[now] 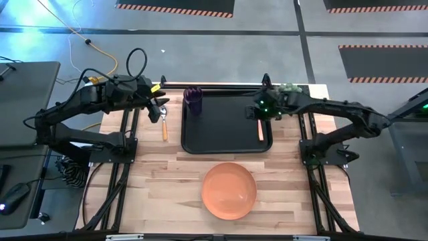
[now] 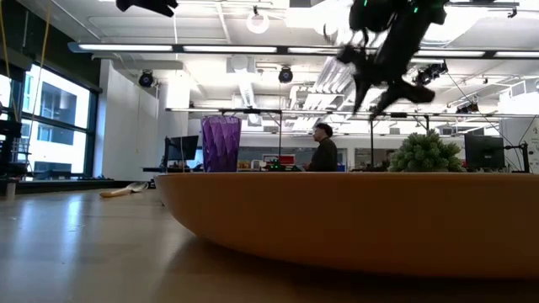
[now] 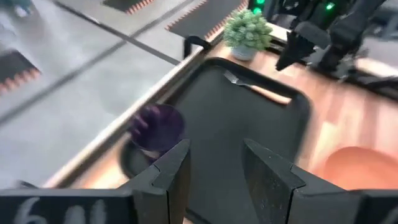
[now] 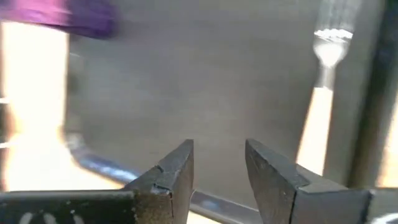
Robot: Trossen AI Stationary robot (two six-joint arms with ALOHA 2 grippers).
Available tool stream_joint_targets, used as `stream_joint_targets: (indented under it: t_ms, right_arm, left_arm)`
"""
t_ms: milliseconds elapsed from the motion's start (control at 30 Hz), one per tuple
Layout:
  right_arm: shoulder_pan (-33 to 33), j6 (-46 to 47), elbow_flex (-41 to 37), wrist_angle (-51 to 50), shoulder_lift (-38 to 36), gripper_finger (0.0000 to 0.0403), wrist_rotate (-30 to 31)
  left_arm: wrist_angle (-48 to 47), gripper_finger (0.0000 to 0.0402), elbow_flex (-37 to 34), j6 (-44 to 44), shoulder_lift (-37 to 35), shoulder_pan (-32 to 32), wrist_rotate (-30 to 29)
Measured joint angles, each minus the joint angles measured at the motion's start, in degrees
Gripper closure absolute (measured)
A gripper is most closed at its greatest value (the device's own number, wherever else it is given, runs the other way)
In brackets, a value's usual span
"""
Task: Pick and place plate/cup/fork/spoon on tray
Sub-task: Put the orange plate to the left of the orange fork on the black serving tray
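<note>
The black tray (image 1: 227, 137) lies at the middle far side of the table. The purple cup (image 1: 193, 100) stands upright in its far left corner. The fork (image 1: 260, 129) lies flat along the tray's right side, tines toward the far edge (image 4: 329, 43). Left of the tray, the spoon (image 1: 165, 128) lies on the table. The orange plate (image 1: 229, 191) rests on the table near the front edge. My left gripper (image 1: 158, 110) hangs open above the spoon's far end. My right gripper (image 1: 258, 111) hangs open above the fork's tines, raised clear of the tray (image 2: 375, 80).
A small potted plant (image 1: 289, 89) stands at the tray's far right corner, close to my right arm. Bare wood (image 1: 154, 181) lies left and right of the plate. In the low view a person (image 2: 323, 147) sits in the room beyond the table.
</note>
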Motion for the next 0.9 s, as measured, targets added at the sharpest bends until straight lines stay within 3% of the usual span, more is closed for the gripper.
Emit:
stream_joint_targets:
  t_ms: [200, 300, 567, 900]
  right_arm:
    - [6.24, -1.44, 0.00, 11.83, -4.33, 0.0268, 5.44]
    - [8.81, -4.54, 0.00, 18.64, -5.59, 0.0268, 7.48]
    - [11.92, -15.61, 0.00, 33.08, -8.93, 0.0268, 7.71]
    - [12.29, -21.06, 0.00, 39.35, -16.10, 0.0268, -1.15]
  left_arm:
    - [-0.02, 0.0271, 0.00, -9.25, 2.64, -1.19, 9.05]
    - [-0.05, 0.0271, 0.00, -12.65, 4.79, -3.62, 10.55]
    - [0.38, 0.0271, 0.00, -22.09, 10.84, -10.45, 8.94]
    - [4.38, 0.0271, 0.00, -35.52, 20.48, -17.40, 5.40]
